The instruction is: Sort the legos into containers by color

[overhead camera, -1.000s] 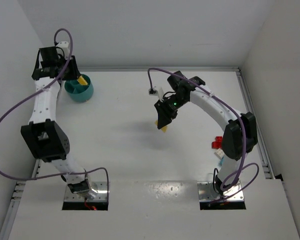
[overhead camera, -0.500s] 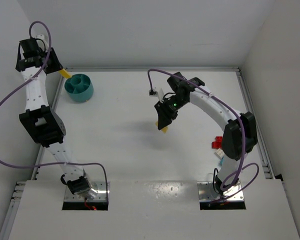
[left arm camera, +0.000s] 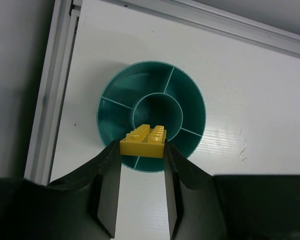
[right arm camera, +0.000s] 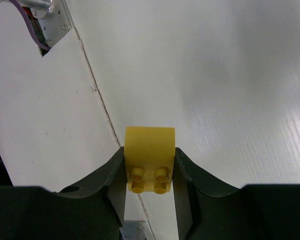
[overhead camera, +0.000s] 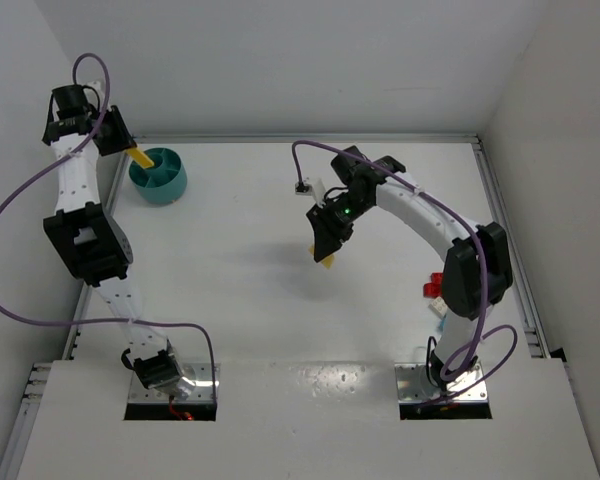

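Legos, two of them in grip: one yellow studded plastic brick (left arm camera: 142, 140) clamped between the dark fingers of the left gripper (left arm camera: 142, 150), studs up, short side spanning the gap from jaw to jaw. Held over the round teal-blue plastic bowl (left arm camera: 189, 102), above the near part of its rim as seen from the left wrist, just short of the round centre well. Outer ring of that bowl split by thin dividers into several compartments around the well. From the top camera, same brick (overhead camera: 138, 157) at the bowl's (overhead camera: 166, 188) far-left edge, left gripper (overhead camera: 132, 152) reaching in from the wall side; cannot tell whether brick and rim touch.

Second yellow plastic brick (right arm camera: 150, 150), smooth on its broad face with four studs towards the wrist camera, pinched at both sides by the right gripper (right arm camera: 149, 157). From above, right gripper (overhead camera: 323, 250) pointing down with this brick (overhead camera: 326, 260) at its tip, well apart from the bowl, to its right and nearer the arm bases, raised off the white tabletop (overhead camera: 230, 310).

Small red plastic bricks (overhead camera: 432, 288) on the tabletop much farther right of the bowl, just beside the right arm and partly hidden by it.
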Controlling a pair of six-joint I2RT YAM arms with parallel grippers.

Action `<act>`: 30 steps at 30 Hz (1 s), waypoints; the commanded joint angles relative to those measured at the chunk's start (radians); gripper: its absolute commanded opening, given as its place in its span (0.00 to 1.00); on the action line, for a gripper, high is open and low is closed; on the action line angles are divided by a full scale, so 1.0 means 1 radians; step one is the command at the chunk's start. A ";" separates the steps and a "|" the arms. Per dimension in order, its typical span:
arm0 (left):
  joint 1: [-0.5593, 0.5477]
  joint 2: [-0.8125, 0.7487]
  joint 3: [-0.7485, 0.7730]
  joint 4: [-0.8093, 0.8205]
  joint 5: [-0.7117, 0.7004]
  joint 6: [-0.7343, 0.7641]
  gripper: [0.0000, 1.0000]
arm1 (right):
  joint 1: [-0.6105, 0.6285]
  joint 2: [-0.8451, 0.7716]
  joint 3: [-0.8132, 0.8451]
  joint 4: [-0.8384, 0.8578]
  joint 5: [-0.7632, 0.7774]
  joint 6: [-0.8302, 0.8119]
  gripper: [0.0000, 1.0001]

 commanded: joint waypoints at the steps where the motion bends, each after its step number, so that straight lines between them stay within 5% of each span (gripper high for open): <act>1: -0.009 0.018 0.054 0.012 0.017 0.000 0.00 | 0.004 0.001 0.002 0.023 -0.003 0.010 0.00; 13: -0.038 0.056 0.051 0.021 -0.006 0.021 0.04 | 0.004 0.010 0.002 0.023 0.006 0.010 0.00; 20: -0.057 0.020 -0.027 0.032 -0.001 0.081 0.54 | -0.005 -0.022 0.002 0.023 -0.050 0.010 0.00; 21: -0.057 0.006 -0.039 0.041 0.028 0.095 0.62 | -0.005 -0.031 0.011 0.012 -0.105 -0.004 0.00; 24: -0.048 -0.052 -0.081 0.070 0.121 0.139 0.64 | -0.005 -0.031 0.020 -0.057 -0.240 -0.047 0.00; 30: -0.012 -0.291 -0.399 0.213 0.671 0.278 0.65 | 0.005 0.003 0.110 -0.259 -0.455 -0.225 0.00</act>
